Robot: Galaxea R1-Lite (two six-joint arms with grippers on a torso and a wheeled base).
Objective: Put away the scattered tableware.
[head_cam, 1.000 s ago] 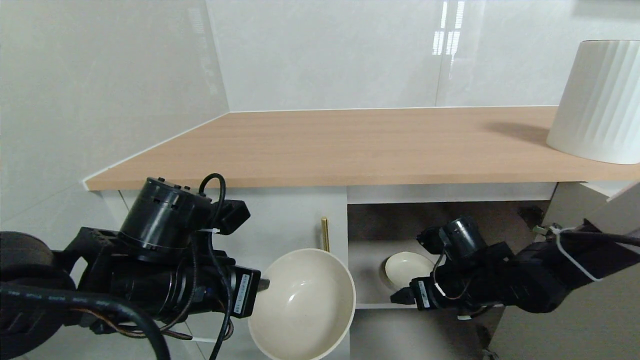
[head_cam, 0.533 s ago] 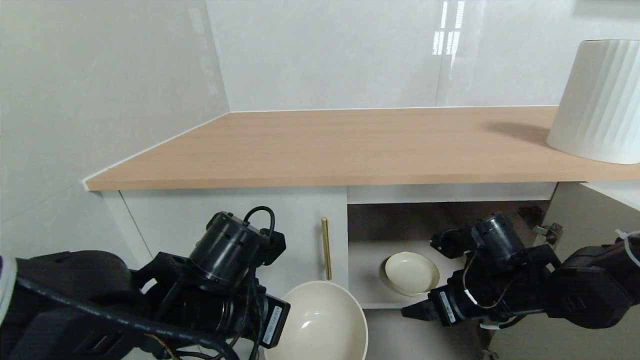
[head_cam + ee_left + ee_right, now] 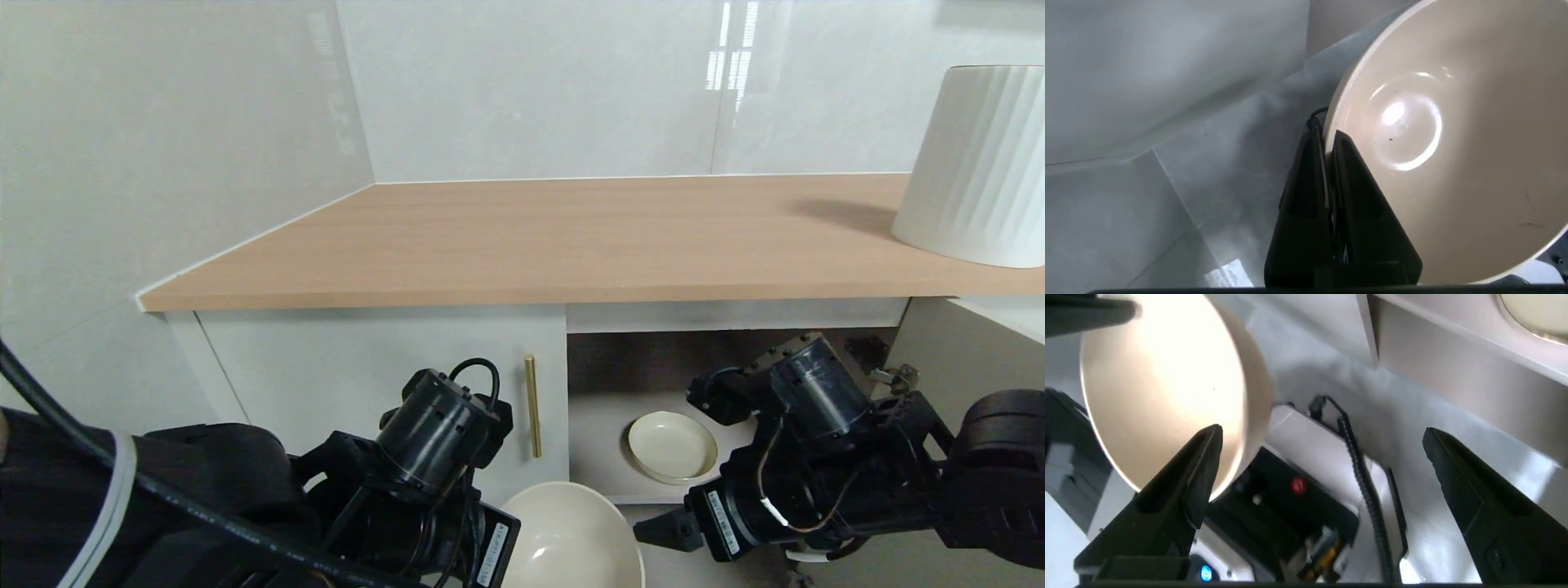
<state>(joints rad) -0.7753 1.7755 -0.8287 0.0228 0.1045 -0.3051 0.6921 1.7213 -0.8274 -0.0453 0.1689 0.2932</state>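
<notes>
A large cream bowl (image 3: 571,539) hangs low in front of the cabinet, just left of the open compartment. My left gripper (image 3: 1327,159) is shut on its rim, one finger inside and one outside; the bowl (image 3: 1437,139) tilts away from the wrist. A small cream plate (image 3: 672,445) lies on the shelf inside the open compartment (image 3: 600,425). My right gripper (image 3: 665,532) is below and in front of that shelf, to the right of the bowl. It is open (image 3: 1331,482) with nothing between its fingers, and beyond one finger I see the bowl (image 3: 1167,392).
The left cabinet door (image 3: 375,359) is closed, with a gold handle (image 3: 531,406) at its right edge. The right door (image 3: 963,359) stands swung open. A wooden countertop (image 3: 571,237) runs above, with a white ribbed shade (image 3: 980,163) at its right end. Tiled walls stand behind and left.
My left arm carried the bowl down and to the right, toward the open compartment. My right arm drew back out of the compartment and now sits higher; the plate stayed on the shelf.
</notes>
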